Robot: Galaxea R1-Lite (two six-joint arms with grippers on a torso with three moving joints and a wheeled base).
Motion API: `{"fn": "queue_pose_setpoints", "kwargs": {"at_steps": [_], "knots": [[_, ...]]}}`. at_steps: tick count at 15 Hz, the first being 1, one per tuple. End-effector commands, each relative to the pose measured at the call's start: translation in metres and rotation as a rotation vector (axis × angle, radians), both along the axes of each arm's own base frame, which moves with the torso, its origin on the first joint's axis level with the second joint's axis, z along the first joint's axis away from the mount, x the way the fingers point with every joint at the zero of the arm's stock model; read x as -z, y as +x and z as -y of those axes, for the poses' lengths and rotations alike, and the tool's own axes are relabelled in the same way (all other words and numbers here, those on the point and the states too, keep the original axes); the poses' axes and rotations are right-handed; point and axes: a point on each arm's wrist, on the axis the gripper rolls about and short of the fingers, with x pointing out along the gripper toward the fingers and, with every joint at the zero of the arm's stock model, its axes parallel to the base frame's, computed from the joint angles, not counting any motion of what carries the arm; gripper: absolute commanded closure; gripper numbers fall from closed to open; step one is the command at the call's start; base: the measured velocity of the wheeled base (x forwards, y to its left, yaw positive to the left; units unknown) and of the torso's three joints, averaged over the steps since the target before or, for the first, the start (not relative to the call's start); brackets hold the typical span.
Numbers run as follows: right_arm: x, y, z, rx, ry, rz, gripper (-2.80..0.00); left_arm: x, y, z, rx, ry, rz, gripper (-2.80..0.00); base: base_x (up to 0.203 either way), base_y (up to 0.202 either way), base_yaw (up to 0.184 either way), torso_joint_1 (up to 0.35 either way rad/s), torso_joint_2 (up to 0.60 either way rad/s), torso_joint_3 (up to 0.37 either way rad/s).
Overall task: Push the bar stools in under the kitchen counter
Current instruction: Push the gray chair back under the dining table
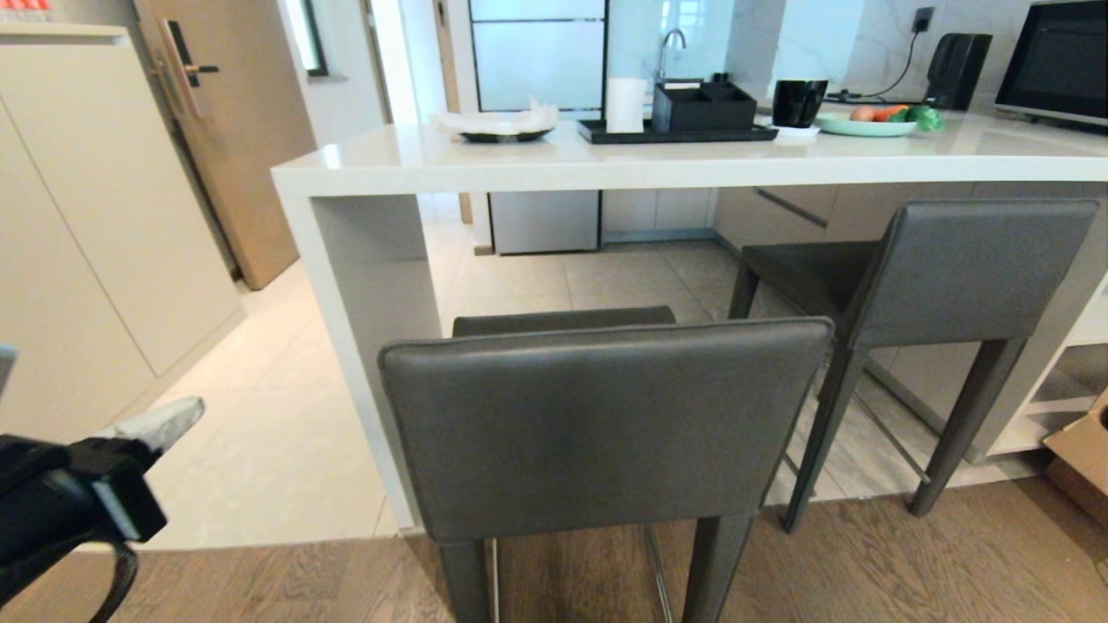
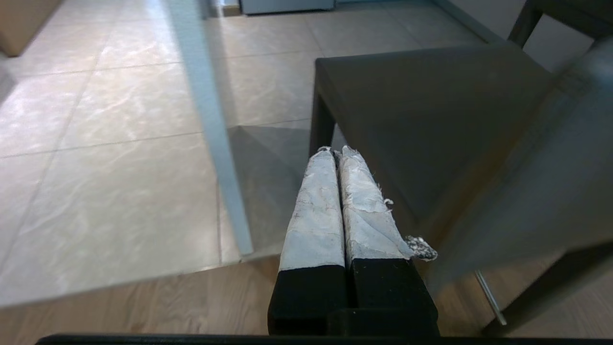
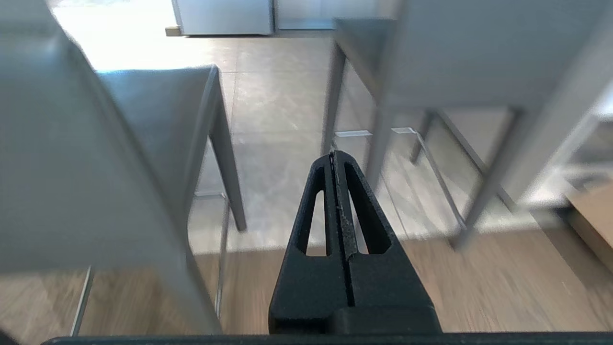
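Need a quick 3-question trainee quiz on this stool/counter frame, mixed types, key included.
1. True or false: both bar stools are fully under the kitchen counter.
2. The left gripper is: A) open B) shut, empty C) shut on a stool.
3. Which stool stands farther out from the counter?

Key:
1. False.
2. B; the right gripper is shut too.
3. The near stool; its backrest faces the camera, while the far stool has its seat partly under the slab.

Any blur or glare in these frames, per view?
Head view: sharp, soft glare on the counter top, edges bowed by the wide lens. Left wrist view: near stool backrest and counter leg smeared, left gripper crisp. Right wrist view: both stools streaked, bright washout on the tiles, right gripper sharp.
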Motion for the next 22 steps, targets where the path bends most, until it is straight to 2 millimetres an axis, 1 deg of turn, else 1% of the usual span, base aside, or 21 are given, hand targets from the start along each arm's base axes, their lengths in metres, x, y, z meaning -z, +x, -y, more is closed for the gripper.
{"fn": "queue_pose_setpoints", "kwargs": {"at_steps": [1, 3, 5, 8, 10, 13, 15, 19, 22], "knots": [[0.016, 0.066, -0.010, -0.041, -0.012, -0.086, 0.00, 0.031, 0.056, 0.020, 0.039, 0.018, -0.091, 0.00, 0.000, 0.000, 0.000, 0.000, 0.00, 0.000], [0.017, 0.091, -0.026, -0.088, -0.004, -0.051, 0.00, 0.042, 0.076, 0.034, 0.054, 0.015, -0.058, 0.00, 0.000, 0.000, 0.000, 0.000, 0.00, 0.000], [0.015, 0.110, -0.040, -0.123, 0.015, -0.024, 0.00, 0.050, 0.089, 0.043, 0.042, 0.013, -0.029, 0.00, 0.000, 0.000, 0.000, 0.000, 0.00, 0.000], [0.018, 0.129, -0.068, -0.175, 0.029, -0.009, 0.00, 0.055, 0.101, 0.061, 0.014, 0.011, -0.005, 0.00, 0.000, 0.000, 0.000, 0.000, 0.00, 0.000], [0.022, 0.140, -0.079, -0.161, 0.027, -0.002, 0.00, 0.056, 0.112, 0.069, 0.000, 0.009, 0.010, 0.00, 0.000, 0.000, 0.000, 0.000, 0.00, 0.000], [0.026, 0.144, -0.083, -0.156, 0.024, -0.006, 0.00, 0.054, 0.117, 0.072, 0.000, 0.004, 0.020, 0.00, 0.000, 0.000, 0.000, 0.000, 0.00, 0.000], [0.027, 0.146, -0.084, -0.158, 0.024, -0.006, 0.00, 0.058, 0.119, 0.076, 0.011, 0.006, 0.011, 0.00, 0.000, 0.000, 0.000, 0.000, 0.00, 0.000], [0.032, 0.146, -0.096, -0.183, 0.015, -0.022, 0.00, 0.058, 0.126, 0.086, -0.005, 0.008, 0.020, 0.00, 0.000, 0.000, 0.000, 0.000, 0.00, 0.000], [0.035, 0.149, -0.102, -0.188, 0.014, -0.004, 0.00, 0.057, 0.130, 0.087, -0.014, 0.006, 0.026, 0.00, 0.000, 0.000, 0.000, 0.000, 0.00, 0.000]]}}
